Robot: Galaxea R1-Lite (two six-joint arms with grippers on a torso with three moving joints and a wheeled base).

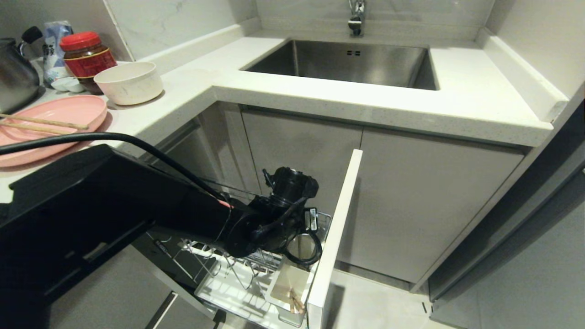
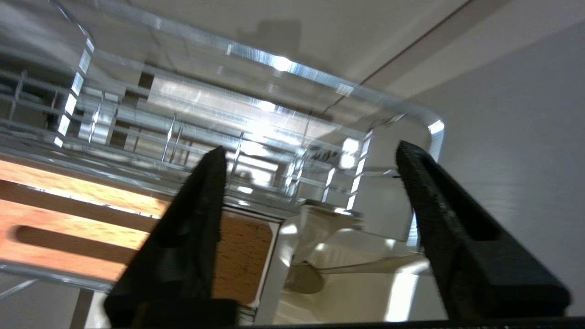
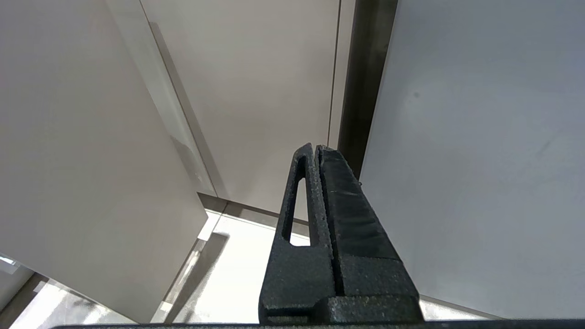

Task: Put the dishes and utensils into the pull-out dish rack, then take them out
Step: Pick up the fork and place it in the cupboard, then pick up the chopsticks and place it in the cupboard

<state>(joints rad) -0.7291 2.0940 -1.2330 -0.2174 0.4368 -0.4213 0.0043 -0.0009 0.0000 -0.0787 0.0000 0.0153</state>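
Observation:
The pull-out dish rack (image 1: 237,274) stands drawn out below the counter, its white front panel (image 1: 336,228) to the right. My left arm reaches down into it. The left gripper (image 2: 311,148) is open and holds nothing, hanging just above the white cutlery box (image 2: 393,205), where a slim metal spoon (image 2: 304,278) lies. The rack's slotted wooden strip (image 2: 68,224) runs beside the box. On the counter at the far left, the pink plate (image 1: 68,112) carries the wooden chopsticks (image 1: 41,123), with the cream bowl (image 1: 130,82) behind it. My right gripper (image 3: 315,147) is shut on nothing, parked low by the cabinet fronts.
A steel sink (image 1: 347,61) with a tap (image 1: 356,18) is set into the counter ahead. A red-lidded jar (image 1: 84,55) and a dark kettle (image 1: 16,75) stand behind the bowl. A black cable (image 1: 114,137) arcs over my left arm. Closed cabinet doors (image 1: 411,201) flank the rack.

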